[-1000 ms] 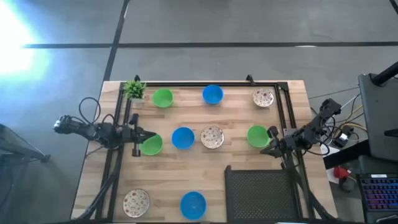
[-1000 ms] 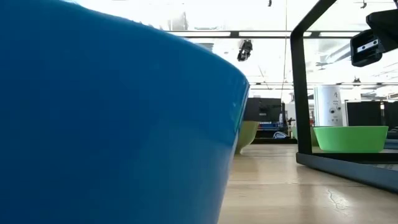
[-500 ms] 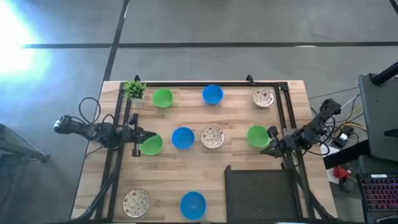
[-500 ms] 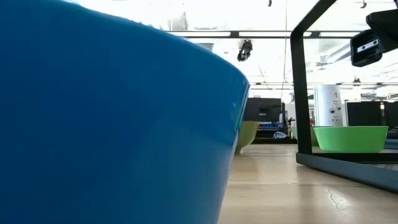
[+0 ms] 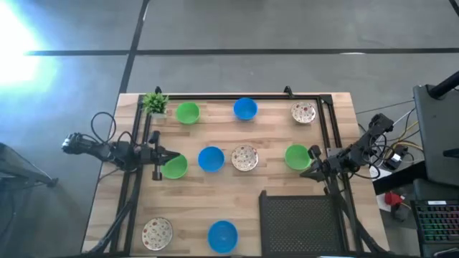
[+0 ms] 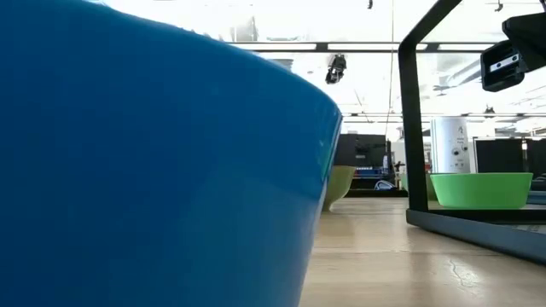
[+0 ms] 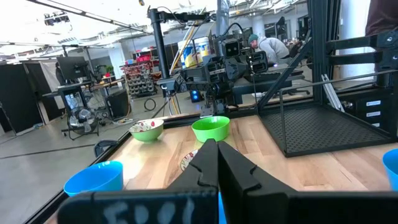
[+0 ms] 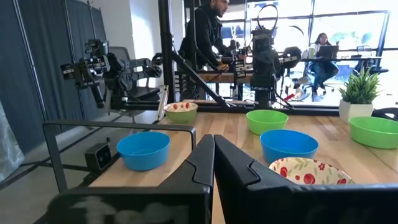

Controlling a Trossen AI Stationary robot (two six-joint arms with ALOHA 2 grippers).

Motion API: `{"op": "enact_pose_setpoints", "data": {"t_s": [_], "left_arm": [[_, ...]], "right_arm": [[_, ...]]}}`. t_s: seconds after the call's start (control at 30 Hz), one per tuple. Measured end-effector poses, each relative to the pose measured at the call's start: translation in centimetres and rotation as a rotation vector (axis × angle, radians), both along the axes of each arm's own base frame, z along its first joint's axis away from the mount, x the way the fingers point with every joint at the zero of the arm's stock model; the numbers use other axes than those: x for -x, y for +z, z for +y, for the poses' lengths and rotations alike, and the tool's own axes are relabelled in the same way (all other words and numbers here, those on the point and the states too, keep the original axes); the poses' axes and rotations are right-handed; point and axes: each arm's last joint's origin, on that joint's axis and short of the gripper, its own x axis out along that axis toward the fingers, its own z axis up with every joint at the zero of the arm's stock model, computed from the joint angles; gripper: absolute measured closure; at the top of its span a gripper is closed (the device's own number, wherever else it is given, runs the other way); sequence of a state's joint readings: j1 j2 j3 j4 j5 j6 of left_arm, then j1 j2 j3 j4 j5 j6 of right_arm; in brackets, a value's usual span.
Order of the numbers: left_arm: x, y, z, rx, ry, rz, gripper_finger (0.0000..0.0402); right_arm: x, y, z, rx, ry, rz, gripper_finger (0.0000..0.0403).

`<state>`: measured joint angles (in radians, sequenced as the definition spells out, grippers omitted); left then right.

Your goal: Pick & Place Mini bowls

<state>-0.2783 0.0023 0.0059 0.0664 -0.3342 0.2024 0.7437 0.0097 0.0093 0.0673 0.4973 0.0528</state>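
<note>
High view, left gripper: left of centre, fingers pressed together, tip just beside the rim of a green bowl; holds nothing.
High view, right gripper: right of centre, pressed together, empty, tip just below another green bowl.
High view, middle row: blue bowl and speckled bowl lie between the two grippers.
High view, upper row: green bowl, blue bowl, speckled bowl; a plant at the table's upper left corner.
High view, lower row: speckled bowl and blue bowl, left of a black tray.
Low view: a blue bowl fills the left of the frame; a green bowl sits at the right, behind a black frame.
Left wrist view: closed fingers point at a green bowl well ahead; a speckled one to its left; a blue one lower left.
Right wrist view: closed fingers; blue bowls on either side, a speckled bowl at lower right.
</note>
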Motion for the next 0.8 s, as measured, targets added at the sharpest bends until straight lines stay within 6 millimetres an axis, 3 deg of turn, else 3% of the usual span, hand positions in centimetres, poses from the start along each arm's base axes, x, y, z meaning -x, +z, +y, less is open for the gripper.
{"op": "enact_pose_setpoints", "data": {"t_s": [0.37,0.57,0.8], "left_arm": [[0.0,0.0,0.0,0.0,0.0,0.0,0.0402],[0.0,0.0,0.0,0.0,0.0,0.0,0.0402],[0.0,0.0,0.0,0.0,0.0,0.0,0.0402]], "right_arm": [[0.0,0.4,0.0,-0.017,-0.002,-0.038,0.0394],[0.4,2.4,-0.3,0.079,-0.046,-0.255,0.0394],[0.9,4.1,-1.0,-0.044,-0.124,-0.394,0.0394]]}}
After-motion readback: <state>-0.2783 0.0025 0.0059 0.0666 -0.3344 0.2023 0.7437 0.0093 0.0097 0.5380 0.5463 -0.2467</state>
